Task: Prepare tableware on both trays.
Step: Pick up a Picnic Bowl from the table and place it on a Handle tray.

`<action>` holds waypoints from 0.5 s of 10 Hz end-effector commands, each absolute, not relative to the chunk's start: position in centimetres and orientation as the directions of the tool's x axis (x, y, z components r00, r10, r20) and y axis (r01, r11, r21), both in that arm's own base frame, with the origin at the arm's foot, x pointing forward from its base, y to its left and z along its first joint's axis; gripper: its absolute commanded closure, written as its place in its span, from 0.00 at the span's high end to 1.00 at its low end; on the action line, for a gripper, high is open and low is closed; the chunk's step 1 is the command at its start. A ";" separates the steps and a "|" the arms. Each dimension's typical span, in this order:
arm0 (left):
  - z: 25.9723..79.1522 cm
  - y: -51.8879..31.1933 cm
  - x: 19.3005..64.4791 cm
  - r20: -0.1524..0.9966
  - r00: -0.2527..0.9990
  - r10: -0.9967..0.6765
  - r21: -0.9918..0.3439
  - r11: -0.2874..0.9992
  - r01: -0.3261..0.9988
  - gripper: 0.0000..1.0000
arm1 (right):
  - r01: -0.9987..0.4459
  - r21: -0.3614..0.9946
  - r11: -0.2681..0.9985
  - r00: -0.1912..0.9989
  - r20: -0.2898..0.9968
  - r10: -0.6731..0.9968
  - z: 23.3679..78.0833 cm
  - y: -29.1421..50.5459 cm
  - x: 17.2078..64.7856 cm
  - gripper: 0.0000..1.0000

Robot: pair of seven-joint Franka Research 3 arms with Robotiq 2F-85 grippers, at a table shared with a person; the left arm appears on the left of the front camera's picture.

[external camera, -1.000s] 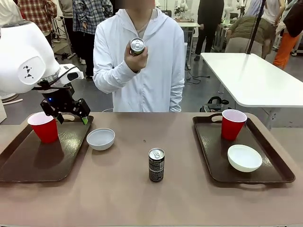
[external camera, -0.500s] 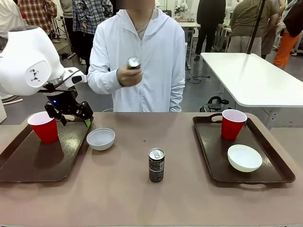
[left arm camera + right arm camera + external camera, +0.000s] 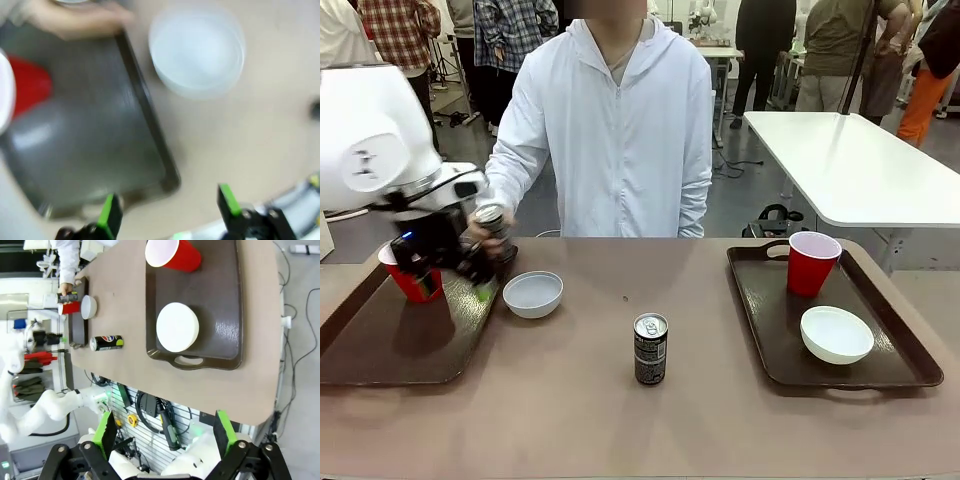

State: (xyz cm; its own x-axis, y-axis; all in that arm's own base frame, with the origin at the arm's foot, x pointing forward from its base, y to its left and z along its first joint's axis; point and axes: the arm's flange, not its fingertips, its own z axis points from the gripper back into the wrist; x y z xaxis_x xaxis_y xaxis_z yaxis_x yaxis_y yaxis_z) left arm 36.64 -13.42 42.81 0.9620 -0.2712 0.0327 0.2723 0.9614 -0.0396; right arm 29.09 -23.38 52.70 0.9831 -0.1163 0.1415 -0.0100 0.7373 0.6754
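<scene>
Glossy red plastic cup (image 3: 812, 262), smooth white bowl (image 3: 836, 333), textured brown plastic tray (image 3: 765, 320), matt tabletop (image 3: 570, 400).

White arm (image 3: 365, 140), black green-padded pincer (image 3: 169, 207)

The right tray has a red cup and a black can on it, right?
Not quite. The right tray has a red cup and a white bowl on it, no can. The black can stands on the table, off the tray. The front view shows it.
</scene>
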 end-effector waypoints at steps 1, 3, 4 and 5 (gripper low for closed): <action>43.9 -12.8 30.3 0.008 0.931 -0.365 0.007 0.931 0.365 1.00 | -0.028 0.683 0.730 0.982 0.154 -0.106 52.7 -23.4 28.8 1.00; 43.7 -12.7 31.6 -0.004 0.940 -0.341 -0.013 0.940 0.341 1.00 | -0.028 0.683 0.730 0.982 0.154 -0.106 52.7 -23.4 28.8 1.00; 43.5 -12.7 31.8 0.003 0.944 -0.331 -0.016 0.944 0.331 1.00 | -0.028 0.683 0.730 0.982 0.154 -0.106 52.7 -23.4 28.8 1.00; 43.4 -12.6 32.2 0.008 0.948 -0.319 -0.018 0.948 0.319 1.00 | -0.028 0.683 0.730 0.982 0.154 -0.106 52.7 -23.4 28.8 1.00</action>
